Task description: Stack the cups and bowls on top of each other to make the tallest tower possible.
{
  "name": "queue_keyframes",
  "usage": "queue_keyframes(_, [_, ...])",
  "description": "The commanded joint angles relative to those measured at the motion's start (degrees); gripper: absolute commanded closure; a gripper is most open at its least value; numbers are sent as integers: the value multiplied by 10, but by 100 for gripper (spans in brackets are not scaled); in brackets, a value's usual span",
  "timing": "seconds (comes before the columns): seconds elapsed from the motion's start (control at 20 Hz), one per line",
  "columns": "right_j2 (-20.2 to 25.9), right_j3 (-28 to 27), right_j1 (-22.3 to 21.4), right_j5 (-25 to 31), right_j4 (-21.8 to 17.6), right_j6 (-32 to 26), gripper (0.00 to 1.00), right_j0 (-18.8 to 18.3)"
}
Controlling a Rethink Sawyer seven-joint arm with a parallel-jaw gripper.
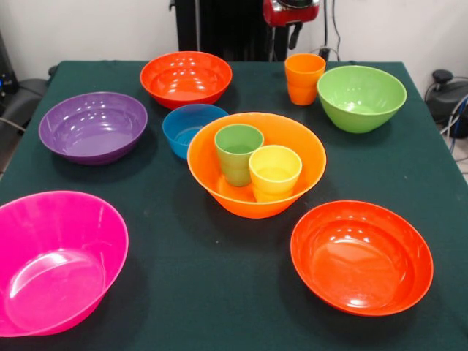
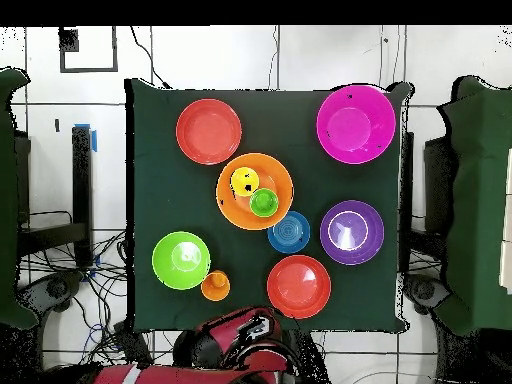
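Green-clothed table (image 1: 219,292) (seven bowls (image 1: 93,126), orange cup (image 1: 304,78))

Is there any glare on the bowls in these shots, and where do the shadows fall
Front view: bright highlights streak the purple bowl and the near red-orange bowl; soft shadows sit close around each base. Overhead view: a white glare patch marks the purple bowl, shadows hardly show.
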Motion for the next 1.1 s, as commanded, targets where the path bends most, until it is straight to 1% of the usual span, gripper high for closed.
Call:
queue_keyframes(0.05, [60,-48,26,-33,27,82,0,14])
queue_keyframes(0.5, [73,-40,30,-59,42,101,0,9])
queue_keyframes(0.9, [64,-51,48,-97,49,107,0,22])
queue_keyframes(1.1, [64,-52,53,-105,56,106,0,26])
